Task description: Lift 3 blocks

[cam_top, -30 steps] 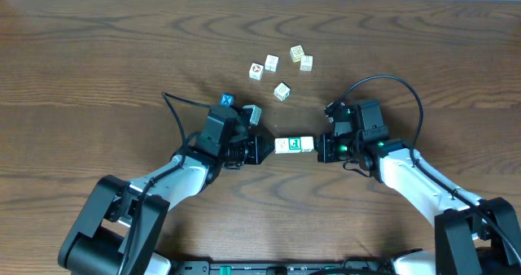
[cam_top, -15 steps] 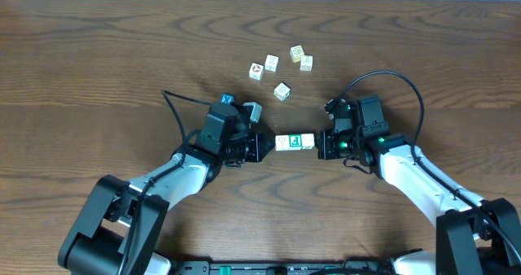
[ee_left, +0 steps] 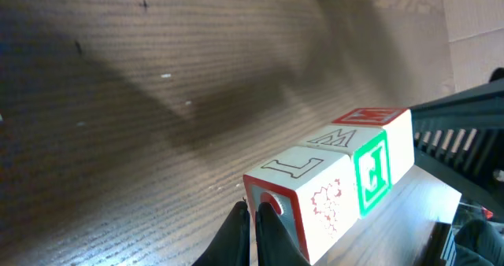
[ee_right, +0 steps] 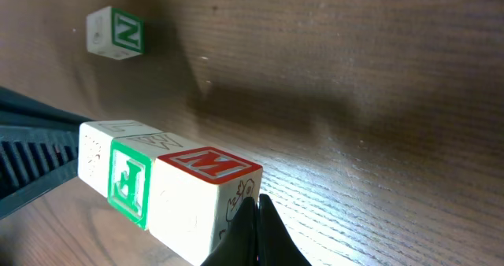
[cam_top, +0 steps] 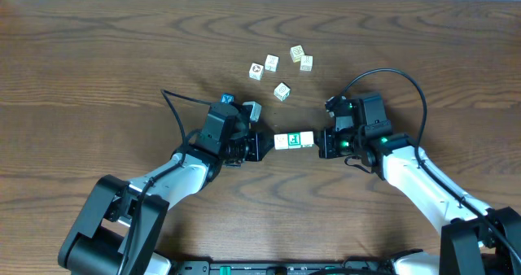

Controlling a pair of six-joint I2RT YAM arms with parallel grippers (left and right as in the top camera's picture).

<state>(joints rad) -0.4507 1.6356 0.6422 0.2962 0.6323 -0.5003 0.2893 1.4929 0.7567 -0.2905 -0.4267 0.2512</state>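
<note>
Three blocks point(cam_top: 295, 141) form a tight row end to end, squeezed between my two grippers. My left gripper point(cam_top: 268, 145) is shut, its tip pressing the cream block with the L point(ee_left: 303, 199). My right gripper point(cam_top: 319, 142) is shut, its tip against the block with the red M top point(ee_right: 201, 195). The green-faced block point(ee_left: 370, 168) sits in the middle. The row appears to hang a little above the table, with its shadow lying apart on the wood. In the wrist views the left gripper point(ee_left: 253, 219) and the right gripper point(ee_right: 256, 211) have nothing between their fingers.
A blue-faced cube point(cam_top: 227, 100) lies just behind my left gripper. Several more loose cubes point(cam_top: 282, 90) are scattered farther back at the centre. A cube with a green N point(ee_right: 116, 31) shows in the right wrist view.
The row of blocks and the right gripper have shifted slightly up the overhead picture together. The squeeze on the row is unchanged.
</note>
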